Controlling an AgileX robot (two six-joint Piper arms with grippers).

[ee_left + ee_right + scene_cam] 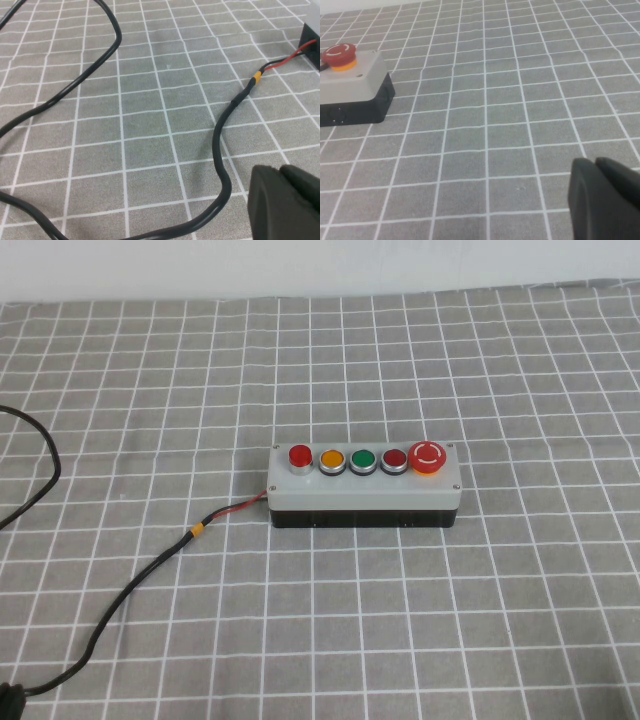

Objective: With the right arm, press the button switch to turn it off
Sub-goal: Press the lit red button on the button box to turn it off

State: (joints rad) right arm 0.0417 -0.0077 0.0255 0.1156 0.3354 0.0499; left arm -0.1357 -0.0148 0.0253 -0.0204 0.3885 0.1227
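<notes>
A gray tablecloth (500,620) ruled with a white grid covers the whole work surface. A strip of plain white wall (300,265) runs along its far edge. Only the left gripper's dark tips reach into the high view, at its bottom left corner.

A long black cable (110,610) loops across the cloth in front of the left gripper (279,172), passing just beside it. This gripper hangs low over the cloth, its two dark tips pressed together with no gap showing.

The button switch box (365,495) has a gray top on a black base and lies flat on the cloth. It is well apart from the right gripper (595,165), ahead of it and toward the robot's left. The box end nearest that gripper carries the mushroom button (427,456), which is red on a yellow collar. The right gripper also sits low over bare cloth, its tips together and touching nothing. From the left gripper, only the box's other end shows, far ahead.

Along the box top, going away from the right gripper after the mushroom button, are:
- a flat red button (394,459)
- a green button (362,459)
- an orange button (331,459)
- a raised red button (300,456)

A thin red wire (240,508) leaves the far end of the box and joins the cable at a small yellow band (198,531).
</notes>
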